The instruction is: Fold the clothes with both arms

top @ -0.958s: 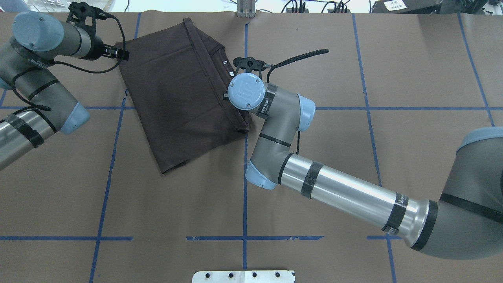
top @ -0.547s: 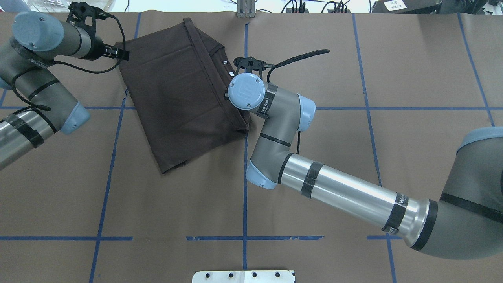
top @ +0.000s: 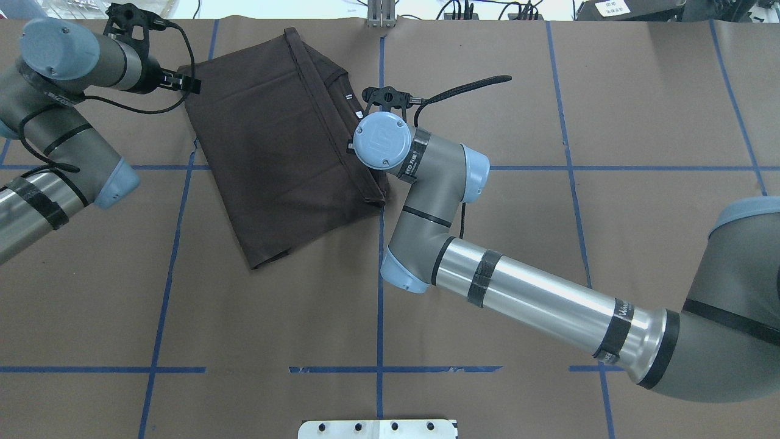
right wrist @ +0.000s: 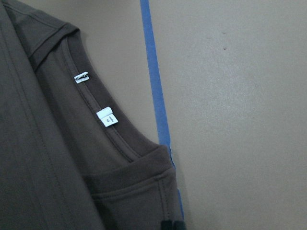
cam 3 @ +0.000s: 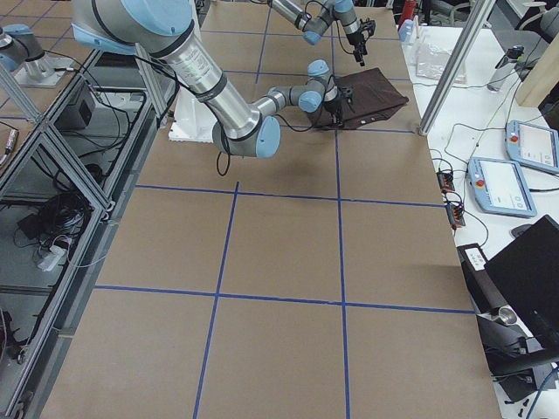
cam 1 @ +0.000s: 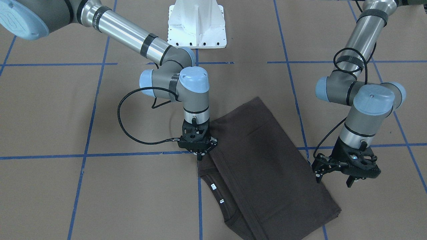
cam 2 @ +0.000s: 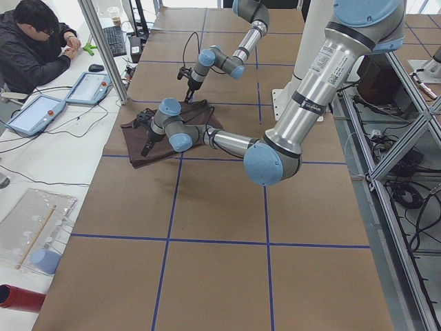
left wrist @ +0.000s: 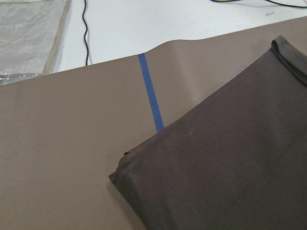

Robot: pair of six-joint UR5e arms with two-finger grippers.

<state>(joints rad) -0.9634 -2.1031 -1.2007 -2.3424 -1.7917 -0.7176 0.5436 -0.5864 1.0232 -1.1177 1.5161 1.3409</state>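
Hardly anything has moved in the last second: the right arm's wrist has shifted by a hair at most, and the shirt and the left arm lie just as they did.

Nearest the robot, the white base plate sits at the edge of the brown paper-covered table, which is crossed by blue tape lines. From there the right arm reaches out to the middle of the table and turns its wrist straight down. The right gripper stands upright on the shirt's edge, just beside the collar. Its fingers are pressed together and pinch the fabric at that edge, right next to a tape line.

The shirt lies flat as a folded rectangle, skewed to the tape grid, in the far left part of the table. Two small white tags show inside the collar.

Farther out, at the shirt's far left corner, the left gripper hangs just off the cloth. Its fingers are spread apart and hold nothing. The left wrist camera looks down on that bare corner.

Beyond the table's far edge, a person sits at a white desk.
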